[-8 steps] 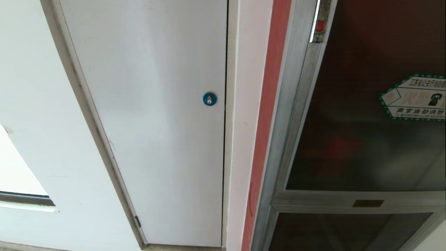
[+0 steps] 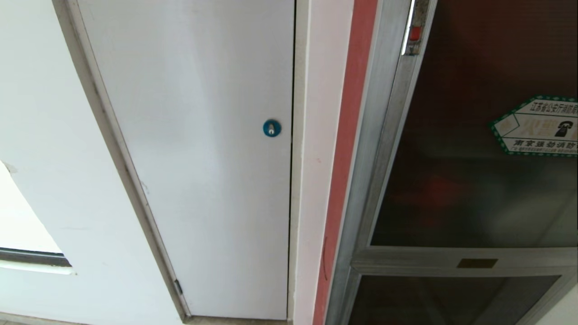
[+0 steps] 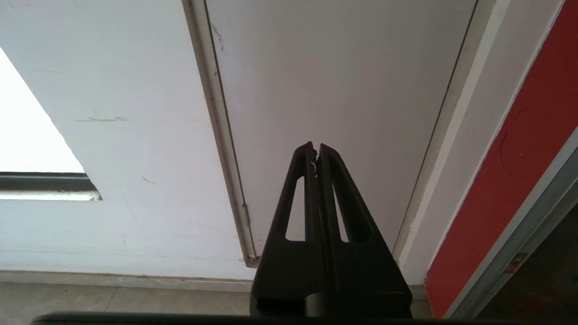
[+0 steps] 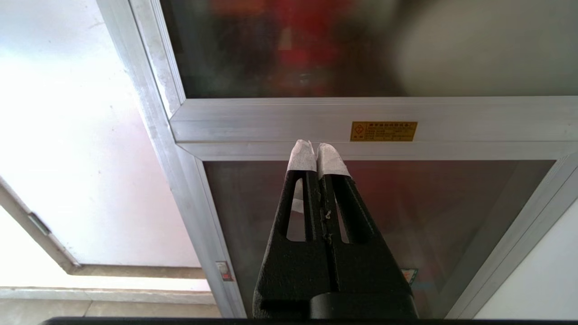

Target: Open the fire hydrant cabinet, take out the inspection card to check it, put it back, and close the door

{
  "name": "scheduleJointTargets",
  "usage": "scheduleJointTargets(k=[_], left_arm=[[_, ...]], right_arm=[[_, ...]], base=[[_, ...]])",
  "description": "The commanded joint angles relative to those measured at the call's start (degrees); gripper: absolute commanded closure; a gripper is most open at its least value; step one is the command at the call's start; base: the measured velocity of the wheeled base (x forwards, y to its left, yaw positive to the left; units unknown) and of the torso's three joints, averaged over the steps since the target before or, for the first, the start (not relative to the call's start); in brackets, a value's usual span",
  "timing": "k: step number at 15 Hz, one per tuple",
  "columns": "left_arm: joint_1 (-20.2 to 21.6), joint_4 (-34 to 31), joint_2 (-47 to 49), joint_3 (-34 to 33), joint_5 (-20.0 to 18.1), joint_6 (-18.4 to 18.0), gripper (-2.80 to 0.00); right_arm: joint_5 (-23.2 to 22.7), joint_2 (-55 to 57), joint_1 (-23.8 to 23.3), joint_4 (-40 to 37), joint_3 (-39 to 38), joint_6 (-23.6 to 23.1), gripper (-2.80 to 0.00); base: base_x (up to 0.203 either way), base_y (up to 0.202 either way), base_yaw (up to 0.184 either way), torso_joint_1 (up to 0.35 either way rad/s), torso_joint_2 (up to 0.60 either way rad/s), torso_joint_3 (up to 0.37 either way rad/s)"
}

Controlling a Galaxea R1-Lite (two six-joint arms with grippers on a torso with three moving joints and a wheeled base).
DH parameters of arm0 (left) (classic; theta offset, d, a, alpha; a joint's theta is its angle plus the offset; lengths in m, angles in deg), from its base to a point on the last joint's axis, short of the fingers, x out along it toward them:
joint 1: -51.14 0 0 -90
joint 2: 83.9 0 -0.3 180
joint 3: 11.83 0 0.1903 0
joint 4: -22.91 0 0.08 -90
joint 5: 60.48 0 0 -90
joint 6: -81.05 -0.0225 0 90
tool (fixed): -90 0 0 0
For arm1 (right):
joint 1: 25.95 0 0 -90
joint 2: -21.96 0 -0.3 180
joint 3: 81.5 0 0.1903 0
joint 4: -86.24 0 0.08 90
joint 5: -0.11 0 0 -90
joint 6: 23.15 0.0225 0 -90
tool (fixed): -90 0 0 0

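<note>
Currently, status: door [image 2: 474, 149] shut on the fire hydrant cabinet [image 2: 361, 189], at the head view's right edge.
Handling: judged stiff, hinged, fragile tinted glass; take hold at the small red latch [image 2: 415, 32] on the aluminium frame.
Left gripper [image 3: 315, 149]: fingers pressed together, empty, facing the white panel [image 3: 338, 90].
Right gripper [image 4: 317, 151]: fingers together, empty, before the lower glass panel [image 4: 451, 212].
View difference: only the head view shows latch and sticker [image 2: 537, 126]; the right wrist view shows the yellow plate [image 4: 383, 131] more clearly.
Inspection card: not visible.

Door [image 2: 474, 180] dark tinted, silver frame – sticker [image 2: 537, 126] green-bordered white – lock [image 2: 272, 128] blue
</note>
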Motion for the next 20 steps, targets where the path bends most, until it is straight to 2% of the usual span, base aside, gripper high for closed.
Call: scheduleJointTargets(k=[1, 7, 11, 14, 16, 18, 20], left_arm=[[0.07, 0.02, 0.06, -0.79, -0.02, -0.02, 0.00], [0.07, 0.02, 0.01, -0.79, -0.02, -0.02, 0.00], [-0.02, 0.02, 0.04, -0.79, -0.02, -0.02, 0.00], [0.06, 0.02, 0.06, -0.79, -0.02, -0.02, 0.00], [0.00, 0.02, 0.06, -0.79, -0.02, -0.02, 0.00], [0.02, 0.02, 0.01, -0.79, -0.02, -0.02, 0.00], [0.07, 0.02, -0.02, -0.79, -0.02, -0.02, 0.00]], right_arm=[[0.00, 0.00, 0.05, 0.05, -0.18, -0.05, 0.00], [0.08, 0.00, -0.03, -0.59, 1.23, -0.42, 0.00], [-0.09, 1.19, 0.04, -4.56, 7.01, -0.58, 0.00], [-0.61, 7.34, 0.05, -5.01, 12.92, -0.49, 0.00], [-3.61, 12.94, 0.05, -5.23, 16.40, -0.05, 0.00], [-9.26, 19.75, 0.05, -5.31, 20.01, 2.02, 0.00], [-14.22, 26.87, 0.05, -5.89, 26.89, 4.06, 0.00]], base=[[0.000, 0.000, 0.000, 0.000, 0.00, 0.000], [0.000, 0.000, 0.000, 0.000, 0.00, 0.000], [0.000, 0.000, 0.000, 0.000, 0.00, 0.000], [0.000, 0.000, 0.000, 0.000, 0.00, 0.000], [0.000, 0.000, 0.000, 0.000, 0.00, 0.000], [0.000, 0.000, 0.000, 0.000, 0.00, 0.000], [0.000, 0.000, 0.000, 0.000, 0.00, 0.000]])
